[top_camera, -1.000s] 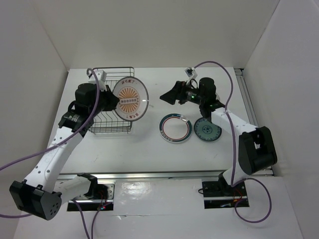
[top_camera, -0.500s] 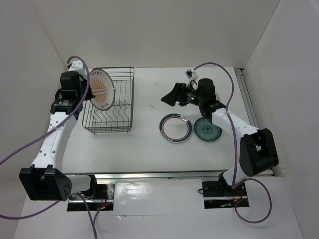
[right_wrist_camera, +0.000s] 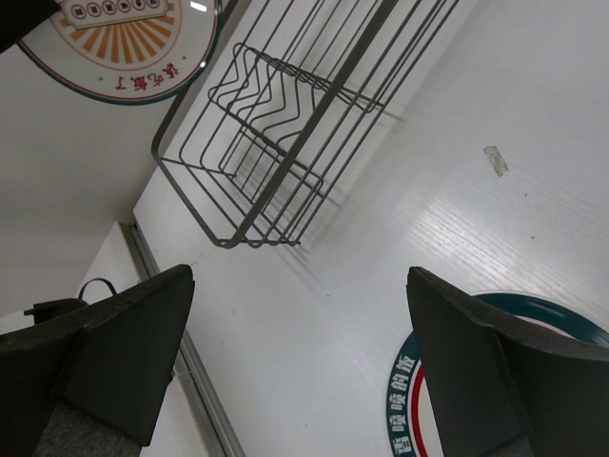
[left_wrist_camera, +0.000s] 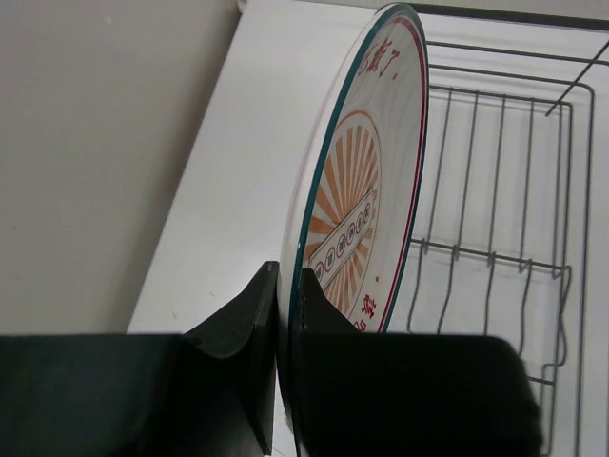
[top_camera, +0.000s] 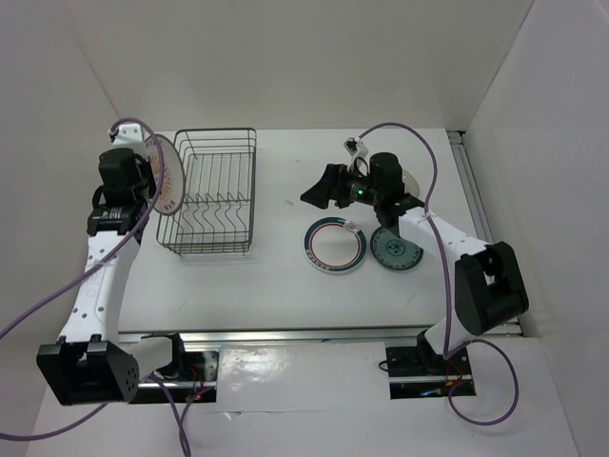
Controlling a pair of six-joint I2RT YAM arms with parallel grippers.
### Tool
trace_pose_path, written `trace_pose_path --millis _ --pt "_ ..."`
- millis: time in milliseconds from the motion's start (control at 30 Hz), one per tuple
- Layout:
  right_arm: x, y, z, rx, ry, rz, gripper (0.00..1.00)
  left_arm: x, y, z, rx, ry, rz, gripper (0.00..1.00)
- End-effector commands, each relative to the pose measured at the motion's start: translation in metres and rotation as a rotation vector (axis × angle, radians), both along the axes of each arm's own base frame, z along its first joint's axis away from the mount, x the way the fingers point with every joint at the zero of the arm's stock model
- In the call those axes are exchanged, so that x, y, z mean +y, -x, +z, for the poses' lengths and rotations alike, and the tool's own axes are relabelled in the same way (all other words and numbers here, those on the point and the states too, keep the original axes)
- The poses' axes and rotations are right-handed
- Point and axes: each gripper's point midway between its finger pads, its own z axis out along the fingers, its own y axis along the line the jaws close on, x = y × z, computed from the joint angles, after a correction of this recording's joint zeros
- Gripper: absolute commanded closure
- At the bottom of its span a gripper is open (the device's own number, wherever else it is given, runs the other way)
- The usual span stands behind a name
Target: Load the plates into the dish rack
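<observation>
My left gripper (top_camera: 143,181) is shut on the rim of the orange sunburst plate (top_camera: 164,177) and holds it on edge, upright, in the air just left of the dish rack (top_camera: 209,195). In the left wrist view the gripper (left_wrist_camera: 288,276) pinches the plate (left_wrist_camera: 366,190) with the rack (left_wrist_camera: 514,52) to its right. No plates show in the rack. The ringed plate (top_camera: 335,245) and the teal-green plate (top_camera: 395,248) lie flat on the table. My right gripper (top_camera: 319,188) is open and empty above the table, beyond the ringed plate. I cannot make out the pale grey plate.
In the right wrist view the open gripper (right_wrist_camera: 300,276) looks toward the rack (right_wrist_camera: 285,124), the orange plate (right_wrist_camera: 124,38) and the ringed plate's rim (right_wrist_camera: 404,400). White walls enclose the table on the left, back and right. A metal rail (top_camera: 466,181) runs along the right edge.
My left arm has swung the orange plate from over the rack's right side to its left side and turned it on edge. My right gripper has shifted slightly.
</observation>
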Motion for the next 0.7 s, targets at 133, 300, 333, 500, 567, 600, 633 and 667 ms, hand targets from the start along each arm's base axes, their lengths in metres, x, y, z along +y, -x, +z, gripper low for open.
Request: trace_pose_path --millis 133,300,333,500,567,600,633,667 --pt "0.013 -0.006 0.011 -0.027 -0.013 0.044 0.0 0.017 0.013 0.064 -0.228 -0.153 0.049 1.0" --pt "0.012 -0.002 0.016 -0.038 -0.008 0.046 0.0 0.013 0.007 0.054 -0.185 -0.179 0.0 1.0" --pt "0.012 -0.002 0.016 -0.039 -0.008 0.047 0.0 0.013 0.007 0.054 -0.185 -0.179 0.0 1.0" --pt "0.01 -0.003 0.014 -0.037 0.003 0.04 0.0 0.014 0.005 0.049 -0.185 -0.179 0.0 1.0" --pt "0.011 -0.002 0.016 -0.045 -0.003 0.048 0.0 0.016 0.003 0.042 -0.172 -0.181 0.011 1.0" --pt "0.011 -0.002 0.016 -0.045 -0.003 0.049 0.0 0.014 0.003 0.042 -0.173 -0.178 0.001 1.0" --pt "0.011 -0.001 0.012 -0.036 0.0 0.049 0.0 0.012 0.002 0.036 -0.165 -0.165 -0.006 1.0" --pt "0.011 -0.002 0.014 -0.045 -0.003 0.049 0.0 0.012 -0.001 0.029 -0.152 -0.163 -0.007 1.0"
